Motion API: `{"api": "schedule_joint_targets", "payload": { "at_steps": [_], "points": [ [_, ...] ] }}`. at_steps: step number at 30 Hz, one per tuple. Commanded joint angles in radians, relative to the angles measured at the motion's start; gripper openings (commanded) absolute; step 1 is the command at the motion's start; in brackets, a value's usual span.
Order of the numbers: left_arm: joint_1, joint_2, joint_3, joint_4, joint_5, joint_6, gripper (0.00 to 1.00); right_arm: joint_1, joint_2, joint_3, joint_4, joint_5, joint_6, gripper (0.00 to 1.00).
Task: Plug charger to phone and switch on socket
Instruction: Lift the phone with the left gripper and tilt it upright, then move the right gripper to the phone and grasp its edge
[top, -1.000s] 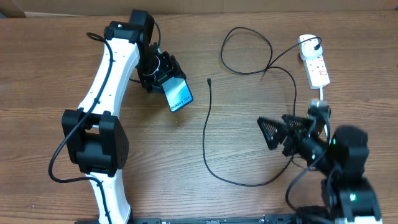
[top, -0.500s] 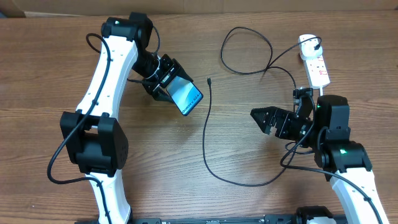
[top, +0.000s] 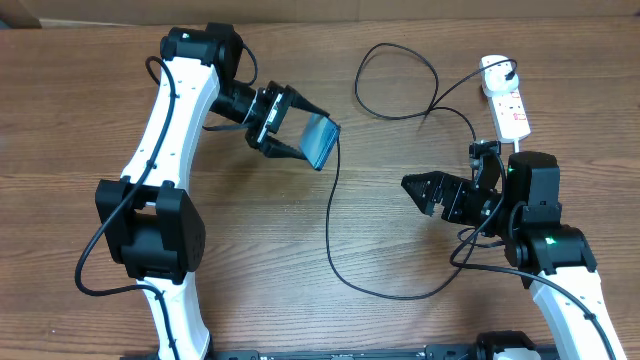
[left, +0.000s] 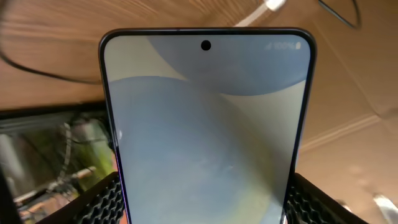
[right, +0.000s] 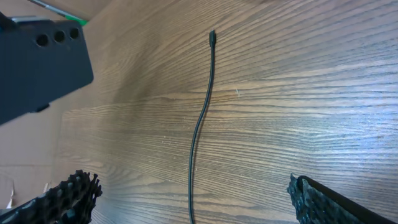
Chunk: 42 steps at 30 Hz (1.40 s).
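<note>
My left gripper (top: 290, 125) is shut on the phone (top: 320, 141) and holds it lifted and tilted above the table; its blue-grey screen (left: 208, 130) fills the left wrist view between my fingers. The charger, a thin black cable (top: 331, 215), loops across the table, its connector tip (top: 337, 129) lying right beside the phone. In the right wrist view the cable (right: 200, 124) runs up to its tip (right: 212, 36), with the phone's dark back (right: 37, 65) at upper left. My right gripper (top: 425, 192) is open and empty, right of the cable. The white socket (top: 506, 100) lies at the far right.
The socket's thick white cord (top: 518, 150) runs down toward my right arm. The black cable makes a loop (top: 395, 80) at the back middle and plugs into the socket's top end (top: 492, 68). A cardboard wall borders the table's far edge.
My left gripper has swung the phone right and turned it up on edge, close to the cable tip. My right arm came down from the front edge, then held still.
</note>
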<state>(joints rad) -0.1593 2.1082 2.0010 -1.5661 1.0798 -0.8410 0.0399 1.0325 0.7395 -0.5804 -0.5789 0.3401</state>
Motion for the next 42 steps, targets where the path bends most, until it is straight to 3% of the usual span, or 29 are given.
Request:
{"api": "schedule_joint_targets", "payload": {
  "at_steps": [1, 11, 28, 36, 42],
  "points": [
    [0.018, -0.019, 0.030, 0.009, 0.153, -0.065, 0.04, 0.004, -0.002, 0.026, -0.001, -0.010, 0.001, 1.00],
    [0.044, -0.019, 0.030, 0.027, 0.157, -0.170, 0.04, 0.004, 0.000, 0.026, -0.002, -0.010, 0.001, 1.00],
    [0.044, -0.019, 0.030, 0.064, 0.127, -0.124, 0.04, 0.005, 0.005, 0.026, -0.002, -0.011, 0.015, 0.97],
    [0.043, -0.019, 0.030, 0.109, -0.063, -0.128, 0.04, 0.051, 0.005, 0.026, 0.053, -0.012, 0.086, 0.87],
    [0.040, -0.019, 0.030, 0.108, -0.233, -0.190, 0.04, 0.146, 0.008, 0.027, 0.129, 0.089, 0.225, 0.86]
  ]
}}
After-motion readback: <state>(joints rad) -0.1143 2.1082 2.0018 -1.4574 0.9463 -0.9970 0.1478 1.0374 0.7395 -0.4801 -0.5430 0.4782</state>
